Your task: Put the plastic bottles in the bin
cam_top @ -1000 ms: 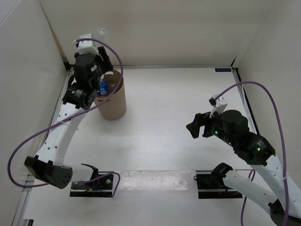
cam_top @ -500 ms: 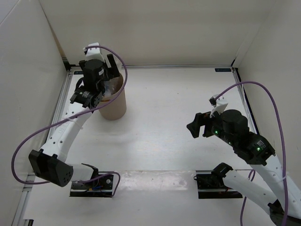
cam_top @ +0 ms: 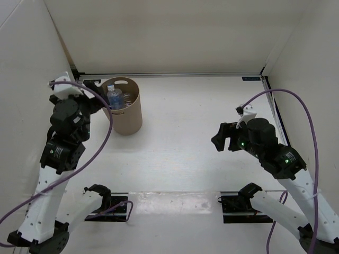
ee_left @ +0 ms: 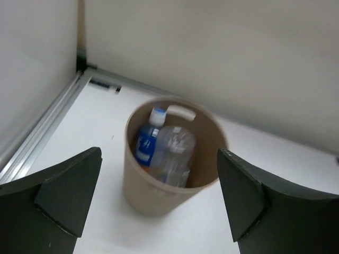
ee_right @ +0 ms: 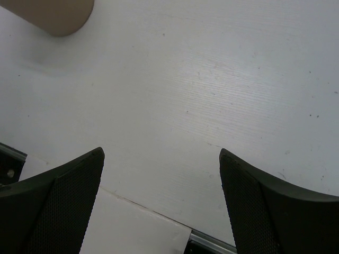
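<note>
Left gripper (ee_left: 159, 153): fingers spread wide, empty, held up to the left of the bin (ee_left: 159, 198), which shows between them. Plastic bottles (ee_left: 175, 153) lie inside it, blue-labelled bottle (ee_left: 144, 149) leaning against a clear one; a release from here would not fall in. Right gripper (ee_right: 161, 153): wide, only bare table (ee_right: 212, 79) between its fingers.

table (cam_top: 180, 132): white | walls (cam_top: 175, 37): white, at table's far and side edges | rail (cam_top: 201, 74): along table's far edge | label (cam_top: 251, 79): table's far-right corner
</note>
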Available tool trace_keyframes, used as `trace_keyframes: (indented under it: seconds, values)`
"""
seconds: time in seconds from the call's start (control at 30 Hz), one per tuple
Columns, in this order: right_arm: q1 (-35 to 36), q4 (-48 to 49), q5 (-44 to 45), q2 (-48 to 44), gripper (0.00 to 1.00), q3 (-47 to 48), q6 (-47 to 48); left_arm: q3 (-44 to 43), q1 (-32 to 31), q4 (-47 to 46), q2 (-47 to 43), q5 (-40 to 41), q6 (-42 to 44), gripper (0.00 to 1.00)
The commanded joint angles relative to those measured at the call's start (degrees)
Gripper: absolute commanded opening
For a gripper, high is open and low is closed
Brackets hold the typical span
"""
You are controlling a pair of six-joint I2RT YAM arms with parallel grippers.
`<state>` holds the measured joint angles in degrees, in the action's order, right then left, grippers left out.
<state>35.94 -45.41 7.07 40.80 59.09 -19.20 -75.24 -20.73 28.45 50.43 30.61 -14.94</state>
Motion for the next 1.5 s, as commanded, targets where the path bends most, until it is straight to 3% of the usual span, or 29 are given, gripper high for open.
trace_keyframes:
  seconds: [0.0,0.17,0.4,0.7,0.93,1.03,1.1,1.47]
  values:
    - [-2.1,-2.8,-0.5,0.9,0.90,4.2,-2.7,5.0,0.3,15.3,0.1,2.3,-3.7,1.00]
    - [-6.9,-4.2,-0.6,-0.8,0.90,3.7,-5.5,12.9,0.3,20.0,-4.6,-2.7,-6.2,1.00]
    - [-18.8,-5.1,-5.1,-1.7,0.90,1.1,-8.4,23.3,0.1,19.2,-11.6,-1.5,-4.8,1.00]
    - [-25.9,-4.6,-6.5,-2.6,0.90,-3.7,-13.0,28.1,-0.3,8.8,-14.3,-4.5,-0.7,1.00]
    - [-27.2,-1.7,-8.8,-2.0,0.90,-6.9,-14.5,31.2,0.3,2.4,-16.4,-10.7,-1.3,1.00]
    - [-27.3,-1.8,-10.2,-1.2,0.90,-6.3,-14.8,36.4,-0.1,-1.6,-19.1,-10.7,-0.7,1.00]
    - [-26.5,-1.4,-11.1,-1.6,0.90,-6.0,-13.5,39.9,-0.3,-5.9,-20.6,-13.9,6.4,1.00]
    - [-22.8,0.0,-10.6,-2.4,0.90,-6.6,-12.2,36.8,-0.3,2.9,-15.9,-3.9,7.5,1.00]
